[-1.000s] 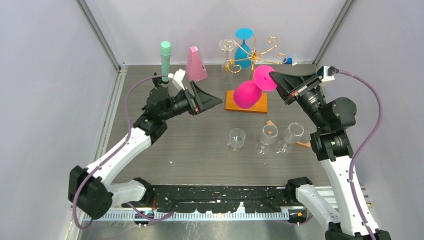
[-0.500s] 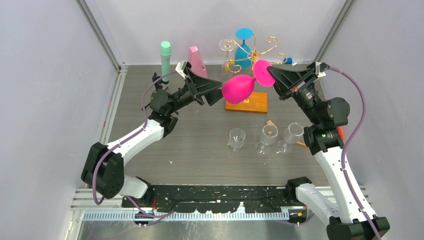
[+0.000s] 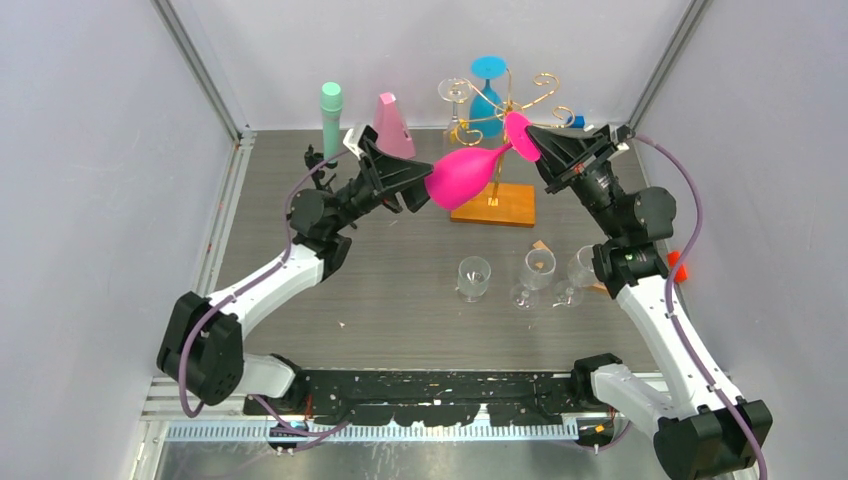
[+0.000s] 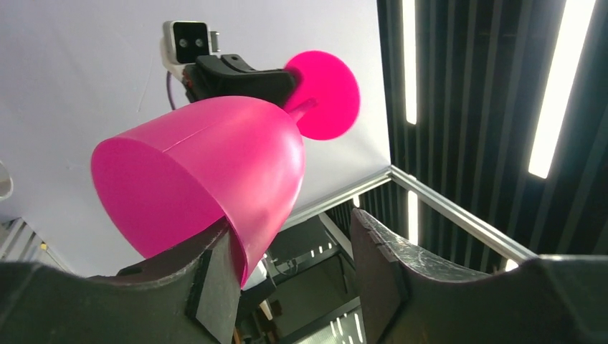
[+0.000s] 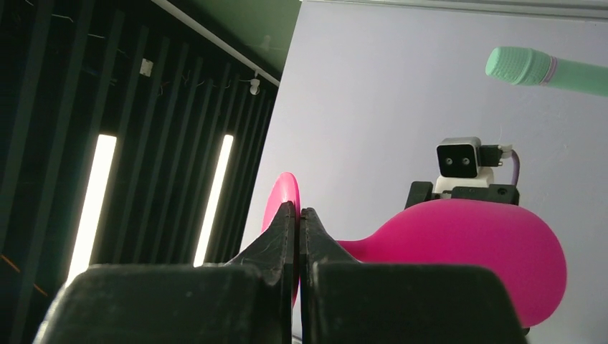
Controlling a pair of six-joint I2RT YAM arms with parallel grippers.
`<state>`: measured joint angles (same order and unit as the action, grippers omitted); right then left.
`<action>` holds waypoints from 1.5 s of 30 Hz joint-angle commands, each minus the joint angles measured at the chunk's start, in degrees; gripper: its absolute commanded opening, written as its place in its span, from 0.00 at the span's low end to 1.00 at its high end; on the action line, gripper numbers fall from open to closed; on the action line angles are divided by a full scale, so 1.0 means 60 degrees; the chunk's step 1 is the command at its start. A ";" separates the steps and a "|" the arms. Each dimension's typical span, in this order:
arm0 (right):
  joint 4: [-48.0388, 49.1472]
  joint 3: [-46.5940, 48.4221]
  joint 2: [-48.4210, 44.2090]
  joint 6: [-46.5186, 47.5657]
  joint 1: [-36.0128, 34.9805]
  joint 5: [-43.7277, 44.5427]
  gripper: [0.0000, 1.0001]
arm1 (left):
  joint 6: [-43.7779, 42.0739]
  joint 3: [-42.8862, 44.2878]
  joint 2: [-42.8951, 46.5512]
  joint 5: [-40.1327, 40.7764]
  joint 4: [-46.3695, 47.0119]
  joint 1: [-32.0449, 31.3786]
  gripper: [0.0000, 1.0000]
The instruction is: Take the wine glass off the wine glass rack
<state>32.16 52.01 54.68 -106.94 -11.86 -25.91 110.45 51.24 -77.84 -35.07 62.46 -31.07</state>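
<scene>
Top external: R gripper [image 3: 533, 143] is pinching pink wine glass [image 3: 462, 172] by foot; L gripper [image 3: 428, 188], spread, is flanking bowl. L should be closing gently, keeping foot off rack [image 3: 505, 207].

Beyond parted jaws, pink wine glass [image 4: 208, 172]

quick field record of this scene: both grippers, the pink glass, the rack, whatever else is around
held object: pink wine glass, sideways in the air, bowl toward the left arm
right gripper: shut on the edge of the foot
left gripper: open, fingers at the bowl's mouth
gold wire wine glass rack: on an orange-brown base; a blue glass and a clear glass hang on it
table: three clear glasses near the right arm
back edge: mint green cylinder, pink wedge
</scene>
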 commanded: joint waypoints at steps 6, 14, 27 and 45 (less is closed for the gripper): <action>0.0331 -0.0746 0.0232 0.0354 -0.0269 0.0250 0.00 | -0.0844 0.0332 0.1055 -0.0293 0.0421 -0.0066 0.40; 0.0448 -0.1039 0.0254 0.0392 -0.0338 0.0295 0.00 | -0.2268 0.0394 0.1486 -0.0413 -0.0359 -0.0066 0.05; -0.3539 0.0330 -0.0950 0.3542 -0.0337 0.1523 0.61 | -1.0385 0.3012 0.3774 -0.0208 -1.1804 0.0095 0.00; -0.8125 0.1539 -0.1893 0.7056 -0.0338 0.4031 0.60 | -1.4190 0.4059 0.2730 0.4294 -2.0166 -0.0321 0.00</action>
<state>-12.23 58.76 43.77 -70.32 -14.02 -6.37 28.49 73.78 -59.53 -16.47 -51.00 -31.07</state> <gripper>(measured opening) 0.601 0.028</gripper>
